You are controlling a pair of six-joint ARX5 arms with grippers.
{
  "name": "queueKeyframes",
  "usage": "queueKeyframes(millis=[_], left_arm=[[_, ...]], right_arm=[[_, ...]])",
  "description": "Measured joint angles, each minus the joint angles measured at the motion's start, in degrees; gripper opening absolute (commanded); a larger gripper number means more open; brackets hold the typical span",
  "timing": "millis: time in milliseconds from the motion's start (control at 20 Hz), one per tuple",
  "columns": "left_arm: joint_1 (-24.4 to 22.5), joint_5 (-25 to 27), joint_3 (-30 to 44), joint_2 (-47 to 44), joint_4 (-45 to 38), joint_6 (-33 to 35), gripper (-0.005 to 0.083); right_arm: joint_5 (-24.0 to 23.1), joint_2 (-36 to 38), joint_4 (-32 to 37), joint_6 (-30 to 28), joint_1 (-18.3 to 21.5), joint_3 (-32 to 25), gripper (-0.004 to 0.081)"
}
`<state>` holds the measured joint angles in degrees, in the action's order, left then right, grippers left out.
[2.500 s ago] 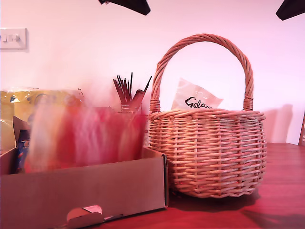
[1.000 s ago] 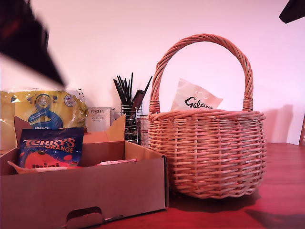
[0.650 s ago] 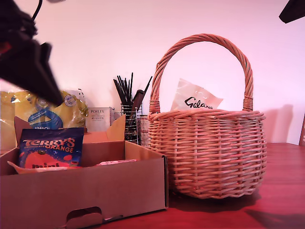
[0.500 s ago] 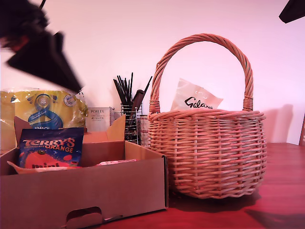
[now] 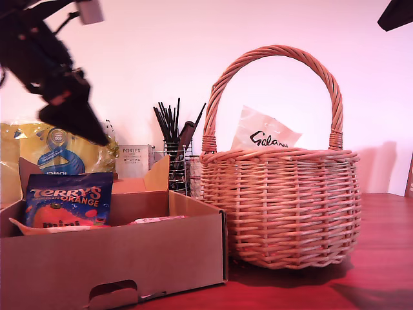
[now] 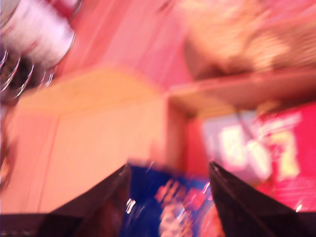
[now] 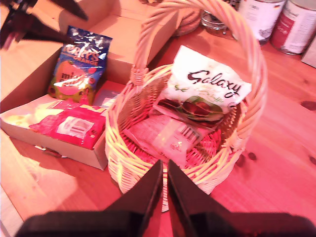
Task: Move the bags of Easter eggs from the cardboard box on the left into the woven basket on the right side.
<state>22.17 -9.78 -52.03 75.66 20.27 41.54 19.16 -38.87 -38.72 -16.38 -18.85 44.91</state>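
The cardboard box (image 5: 129, 258) stands at the exterior view's left, with a blue-orange Terry's bag (image 5: 68, 206) upright inside it. My first gripper (image 5: 87, 126) hangs above that bag. The blurred first wrist view shows my first gripper (image 6: 169, 167) open, with the Terry's bag (image 6: 168, 202) between its fingers and a red bag (image 6: 281, 148) beside it. The woven basket (image 5: 284, 206) holds a white Galaxy bag (image 5: 264, 132). My second gripper (image 7: 164, 168) is shut and empty, high above the basket (image 7: 118, 143). Red-pink bags (image 7: 69, 123) lie in the box (image 7: 29, 74).
Behind the box are a yellow kitchen towel pack (image 5: 58, 145), a white Porlex box (image 5: 132, 161) and a black wire utensil holder (image 5: 174, 155). Two cans (image 7: 261, 15) stand beyond the basket. Bare wooden table (image 5: 387, 258) lies at the exterior view's right.
My first arm has swung in from the exterior view's upper left and come down over the box. The red blur seen over the box earlier is gone.
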Motion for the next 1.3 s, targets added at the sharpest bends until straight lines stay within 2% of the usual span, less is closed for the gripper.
queueKeyframes(millis=[200,500,700,900,1050,1300], left_arm=[[-4.0,-0.7,-3.3,3.9,1.3,0.2,0.0502],[-8.9,-5.2,-12.2,14.3,9.8,-2.2,0.0501],[-9.5,-8.7,-20.7,21.0,19.4,-2.9,0.0497],[-9.9,-8.8,-21.2,25.6,23.8,-3.7,0.046],[-9.8,-8.8,-21.2,25.6,27.2,-3.2,0.0458],[-8.2,-10.8,-25.0,25.6,35.6,-3.9,0.039]], right_arm=[[0.0,0.0,0.0,0.0,0.0,0.0,-0.0013],[0.4,0.0,0.0,0.0,0.0,0.0,-0.0013],[1.3,0.0,0.0,0.0,0.0,0.0,-0.0013],[1.5,0.0,0.0,0.0,0.0,0.0,-0.0013],[1.5,0.0,0.0,0.0,0.0,0.0,-0.0013],[1.5,0.0,0.0,0.0,0.0,0.0,-0.0013]])
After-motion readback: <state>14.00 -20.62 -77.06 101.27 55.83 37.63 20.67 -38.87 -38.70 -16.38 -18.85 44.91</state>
